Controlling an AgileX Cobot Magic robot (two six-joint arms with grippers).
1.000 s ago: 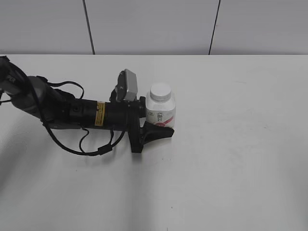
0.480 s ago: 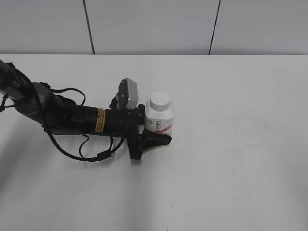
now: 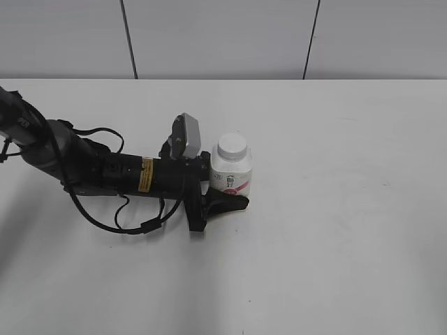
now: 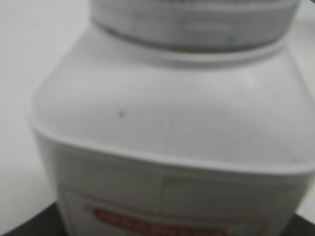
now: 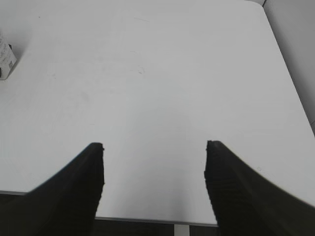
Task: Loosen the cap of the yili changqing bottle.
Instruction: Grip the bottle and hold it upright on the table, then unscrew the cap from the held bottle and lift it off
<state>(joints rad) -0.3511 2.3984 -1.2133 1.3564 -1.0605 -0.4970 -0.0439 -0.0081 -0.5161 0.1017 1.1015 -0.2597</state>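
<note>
Spanning white table (image 3: 335, 230), grey panelled wall (image 3: 223, 38) (dark seams)

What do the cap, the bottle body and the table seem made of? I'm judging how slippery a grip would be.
The small round white screw cap looks like smooth moulded plastic with fine side ridges. The white squarish bottle body seems semi-matte opaque plastic, with soft highlights and a faint mould seam; its pink-red label looks like a printed film. The white table appears a matte laminate, lightly scuffed.
</note>
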